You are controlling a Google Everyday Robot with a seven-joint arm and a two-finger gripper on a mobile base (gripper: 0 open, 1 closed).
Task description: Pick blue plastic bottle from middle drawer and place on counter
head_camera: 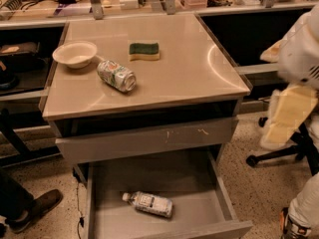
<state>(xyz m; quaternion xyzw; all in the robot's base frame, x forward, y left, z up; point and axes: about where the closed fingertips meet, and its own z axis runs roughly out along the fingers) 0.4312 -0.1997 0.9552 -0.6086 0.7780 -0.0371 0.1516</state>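
Note:
The blue plastic bottle (148,204) lies on its side on the flat grey bottom of the open middle drawer (199,183), white cap pointing left. The counter (189,78) is the glossy beige top above the drawers. My white arm (299,59) hangs along the right edge of the camera view, to the right of the cabinet and well away from the bottle. Its lower end (301,213) is near the right edge, about halfway down. The gripper is in view there and open.
On the counter are a white bowl (75,53), a green-patterned soda can (116,75) on its side and a green-and-yellow sponge (144,51). The scratched-front drawer (144,141) above is shut. A chair base (279,153) stands right; a person's shoe (35,208) is at left.

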